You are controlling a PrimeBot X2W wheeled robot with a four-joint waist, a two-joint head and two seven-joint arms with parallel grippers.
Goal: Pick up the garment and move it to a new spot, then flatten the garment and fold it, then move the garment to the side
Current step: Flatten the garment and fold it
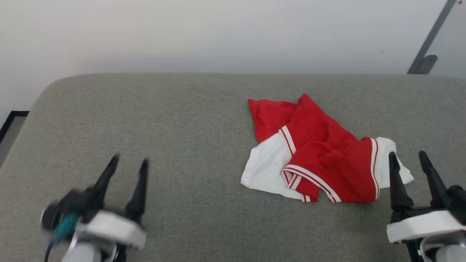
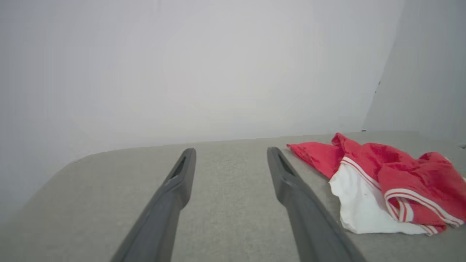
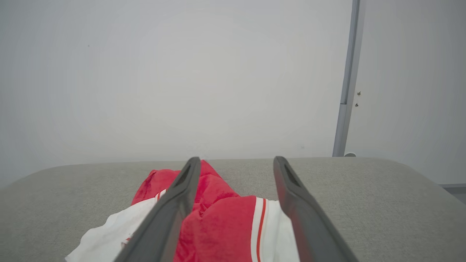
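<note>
Red-and-white shorts (image 1: 320,160) lie crumpled on the right of the grey padded table (image 1: 164,120). Both pincers are spread wide and empty, the right pincer (image 1: 407,154) just beside the white hem, the left pincer (image 1: 130,158) well apart. A bunched fold is best pinched, not thin trim.

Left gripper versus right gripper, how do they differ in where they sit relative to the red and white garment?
The left gripper is over bare grey cushion, well clear of the garment; the right gripper is at the garment's right edge. The left gripper looks blurred in the head view; the right gripper is sharp. Both are open and hold nothing.
</note>
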